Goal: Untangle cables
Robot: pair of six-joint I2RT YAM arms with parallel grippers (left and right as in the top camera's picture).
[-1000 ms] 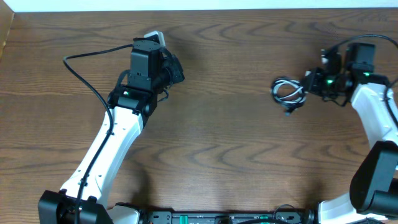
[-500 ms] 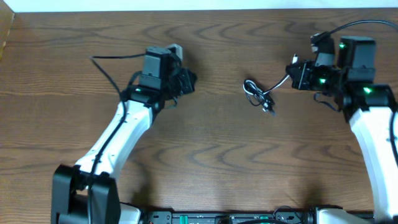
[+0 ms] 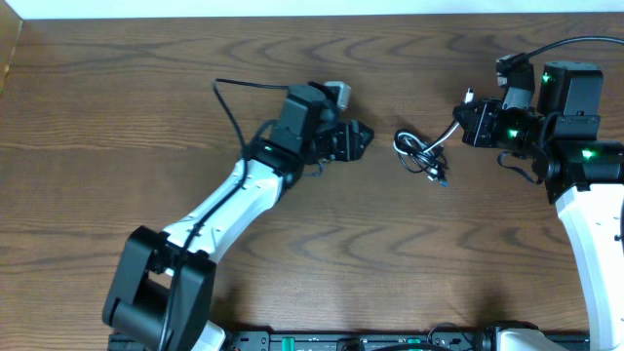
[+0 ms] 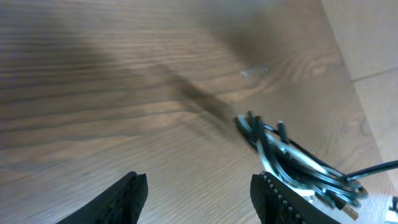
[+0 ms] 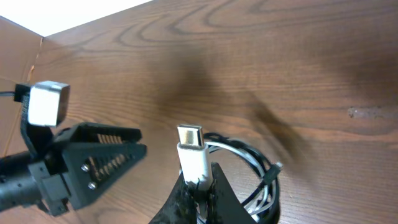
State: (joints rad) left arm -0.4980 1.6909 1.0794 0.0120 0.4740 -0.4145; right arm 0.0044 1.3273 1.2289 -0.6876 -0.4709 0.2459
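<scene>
The cables (image 3: 419,154), one white and one black, lie together as a small tangled coil right of the table's middle. My right gripper (image 3: 466,123) is shut on the white cable's plug (image 5: 193,155), which sticks up between its fingers (image 5: 200,190). The coil (image 5: 264,186) hangs just behind them, with a black plug end at its edge. My left gripper (image 3: 359,139) is open, a short way left of the coil. In the left wrist view its two fingertips (image 4: 130,198) stand wide apart over bare wood, and the coil (image 4: 292,158) sits just beyond the right one.
The table (image 3: 292,68) is dark wood. A pale wall or edge (image 4: 367,37) shows at the right of the left wrist view. My left gripper's body and its white camera block (image 5: 46,102) face the right wrist view from the left.
My left arm has swung right across the table toward the coil and its jaws have opened. My right gripper has stayed shut on the white plug, and the coil has shifted with it.
</scene>
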